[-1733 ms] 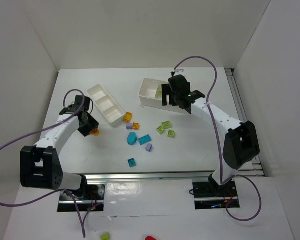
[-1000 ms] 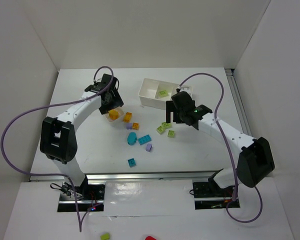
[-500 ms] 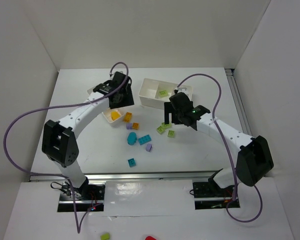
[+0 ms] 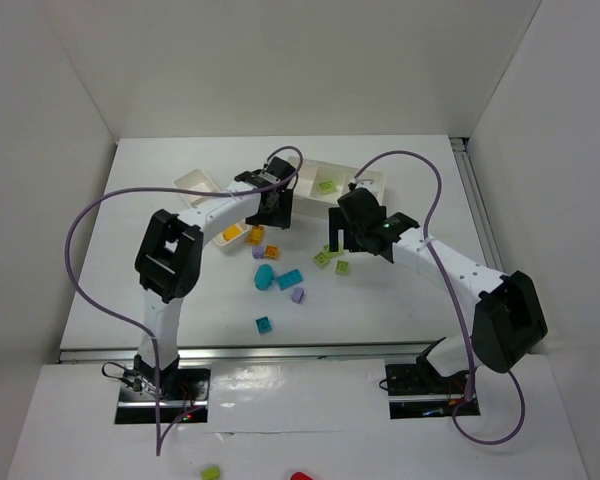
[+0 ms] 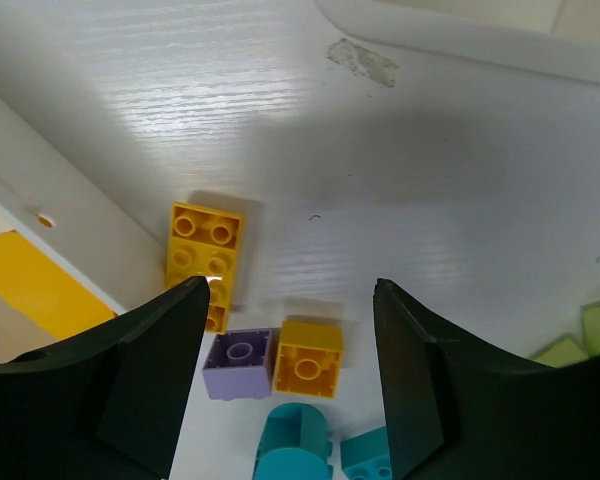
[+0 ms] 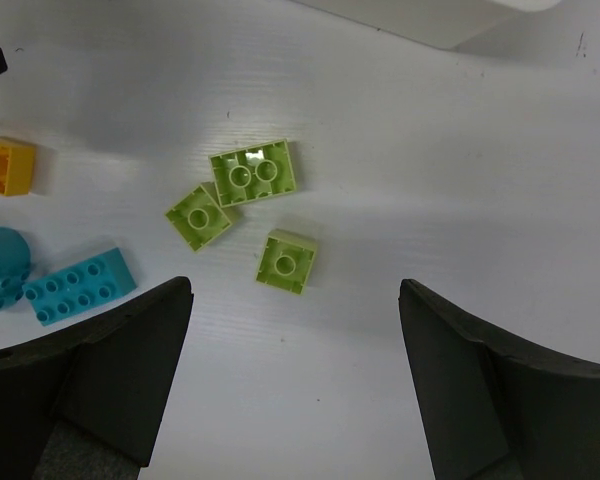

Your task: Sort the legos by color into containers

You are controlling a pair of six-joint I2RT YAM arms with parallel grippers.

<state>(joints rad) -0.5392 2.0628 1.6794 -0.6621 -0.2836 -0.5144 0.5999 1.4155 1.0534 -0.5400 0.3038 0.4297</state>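
Note:
Loose legos lie mid-table: an orange brick [image 5: 202, 255], a small orange one [image 5: 310, 370], a lavender one [image 5: 238, 362], a teal round piece [image 5: 295, 440] and three lime green ones [image 6: 253, 172] [image 6: 198, 216] [image 6: 286, 261]. My left gripper [image 5: 288, 330] [image 4: 277, 212] hangs open just above the orange and lavender pieces, holding nothing. My right gripper [image 6: 295, 330] [image 4: 338, 240] is wide open over the green legos, also holding nothing. The narrow container [image 4: 202, 190] holds an orange piece [image 4: 230, 233]. A green lego [image 4: 326, 186] lies in the wider container [image 4: 375, 180].
A teal brick [image 4: 289, 279], a lavender lego [image 4: 298, 295] and a small teal one [image 4: 264, 323] lie nearer the arm bases. The left arm's body crosses over the narrow container and part of the wider one. White walls stand on three sides.
My left arm swung right from the narrow container to above the orange legos, its jaws widening. The right arm moved down over the green legos.

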